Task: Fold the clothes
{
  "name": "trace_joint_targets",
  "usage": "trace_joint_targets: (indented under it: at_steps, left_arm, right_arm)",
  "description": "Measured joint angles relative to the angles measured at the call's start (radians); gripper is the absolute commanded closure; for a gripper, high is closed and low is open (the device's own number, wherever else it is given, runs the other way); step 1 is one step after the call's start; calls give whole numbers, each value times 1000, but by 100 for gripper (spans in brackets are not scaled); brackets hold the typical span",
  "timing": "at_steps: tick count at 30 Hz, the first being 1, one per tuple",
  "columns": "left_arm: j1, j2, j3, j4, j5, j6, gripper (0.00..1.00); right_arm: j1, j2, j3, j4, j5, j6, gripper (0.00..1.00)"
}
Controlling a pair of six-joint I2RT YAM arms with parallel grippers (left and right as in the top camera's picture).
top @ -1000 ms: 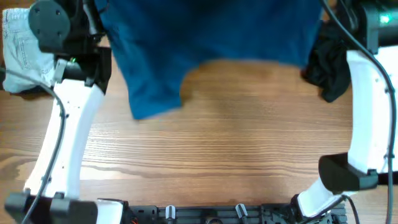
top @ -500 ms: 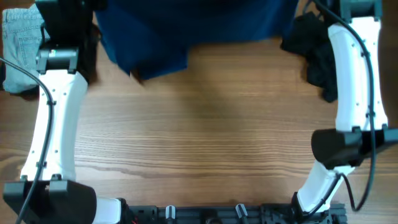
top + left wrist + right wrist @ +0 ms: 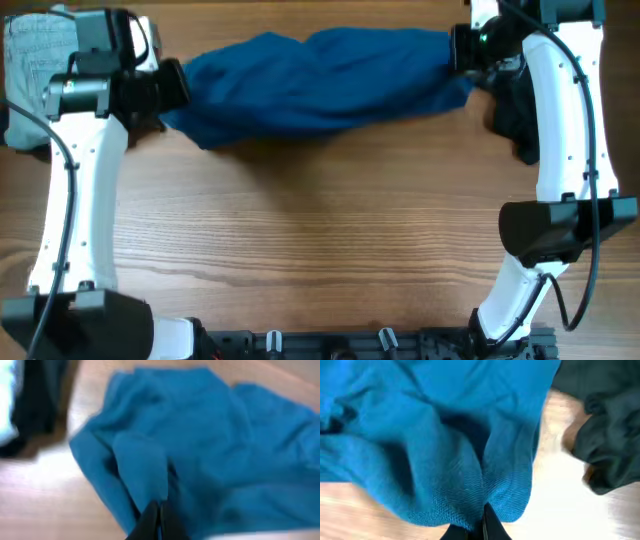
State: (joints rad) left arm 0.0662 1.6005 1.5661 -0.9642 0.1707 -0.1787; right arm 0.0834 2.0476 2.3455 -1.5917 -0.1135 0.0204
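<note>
Big deep-blue thin-fabric garment [image 3: 320, 80] sits bunched in long rumpled band across far side of wooden table [image 3: 330, 230], strung between both arms. Both ends pinched: left gripper [image 3: 172, 88] clamped tight on left end, right gripper [image 3: 462, 48] same on right end. No clean fold showing, so imo early days: needs flattening, then actual folds. Pale denim jeans [image 3: 30, 50] far left, black cloth heap [image 3: 515, 110] just beside right end.

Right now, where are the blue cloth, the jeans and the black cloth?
blue cloth [image 3: 320, 80], overhead view, middle of the bunched fabric.
jeans [image 3: 32, 45], overhead view, pale denim at top-left.
black cloth [image 3: 510, 115], overhead view, its uncovered left part.
</note>
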Motion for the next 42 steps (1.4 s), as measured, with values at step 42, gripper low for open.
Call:
trace_joint_targets:
  at_steps: [42]
  left_arm:
    - [-2,20,288,1032,-42,-238,95]
  right_arm:
    - [-5,-458,-482,1391,-41,-67,96]
